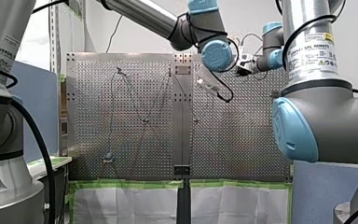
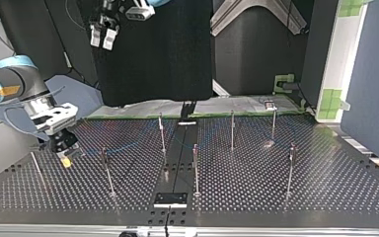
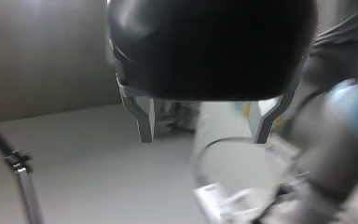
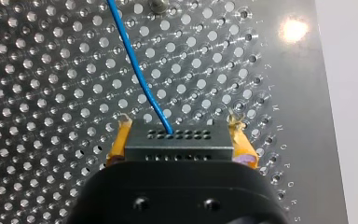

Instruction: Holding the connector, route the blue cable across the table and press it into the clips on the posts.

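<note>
The big table (image 2: 325, 168) is full of holes. The left arm (image 1: 144, 14) hangs high, out of the way, its jaws spread and empty. The right arm (image 2: 15, 79) is low at the top view's left. Thin posts (image 2: 195, 170) stand well apart, waiting. The right arm's yellow-padded jaws pinch the dark connector (image 4: 179, 140), so the blue cable (image 4: 140, 79) trails out over the table.

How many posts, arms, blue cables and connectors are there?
Posts: 7
Arms: 2
Blue cable: 1
Connector: 1
Total: 11
</note>
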Tool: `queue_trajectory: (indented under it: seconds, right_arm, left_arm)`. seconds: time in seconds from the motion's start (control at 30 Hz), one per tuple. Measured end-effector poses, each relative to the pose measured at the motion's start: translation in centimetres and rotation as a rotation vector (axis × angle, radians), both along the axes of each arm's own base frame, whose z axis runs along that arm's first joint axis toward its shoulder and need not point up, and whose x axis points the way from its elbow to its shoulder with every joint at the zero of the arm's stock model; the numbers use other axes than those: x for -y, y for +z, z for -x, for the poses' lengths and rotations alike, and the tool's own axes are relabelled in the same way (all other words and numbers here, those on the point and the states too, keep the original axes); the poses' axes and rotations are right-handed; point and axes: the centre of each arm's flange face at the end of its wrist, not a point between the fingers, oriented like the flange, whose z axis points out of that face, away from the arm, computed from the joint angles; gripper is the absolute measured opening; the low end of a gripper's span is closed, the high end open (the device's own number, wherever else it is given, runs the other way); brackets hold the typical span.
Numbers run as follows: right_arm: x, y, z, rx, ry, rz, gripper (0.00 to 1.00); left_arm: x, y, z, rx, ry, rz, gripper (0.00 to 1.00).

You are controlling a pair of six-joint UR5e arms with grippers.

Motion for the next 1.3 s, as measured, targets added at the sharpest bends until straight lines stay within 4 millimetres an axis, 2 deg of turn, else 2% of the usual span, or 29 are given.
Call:
queue_trajectory:
  seconds: [0.1,0.17,0.6,0.8,1.3]
  right_arm:
    - [0.0,0.0,0.0,0.0,0.001,0.0,0.0]
    - [0.0,0.0,0.0,0.0,0.001,-0.001,0.0]
    - [0.0,0.0,0.0,-0.001,0.002,-0.001,0.0]
    - [0.1,0.0,0.2,-0.001,-0.003,0.0,0.0]
    - [0.2,0.0,0.4,-0.001,-0.007,0.002,0.0]
  left_arm:
    - [0.6,-2.8,0.9,-0.006,-0.035,-0.029,1.0]
    - [0.6,-4.3,0.7,-0.008,-0.043,-0.046,1.0]
    - [-1.4,-14.1,-3.9,-0.002,-0.028,-0.239,1.0]
    - [-3.3,-16.3,-5.9,0.018,-0.016,-0.304,1.0]
    - [-8.2,-19.6,-9.7,0.057,0.003,-0.376,1.0]
